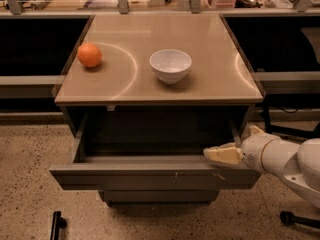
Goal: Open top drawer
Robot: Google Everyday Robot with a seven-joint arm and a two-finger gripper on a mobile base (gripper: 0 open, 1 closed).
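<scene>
One orange, one white bowl, one pulled-out top drawer, one pincer at its right front rim.

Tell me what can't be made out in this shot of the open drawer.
1. Camera view: the top drawer interior is in shadow under the tabletop; contents cannot be told.
2. The gripper sits at the drawer front's right top edge; contact is unclear, and its arm is cut off by the right edge.
3. The lower drawer fronts are mostly hidden by the pulled-out drawer.
</scene>
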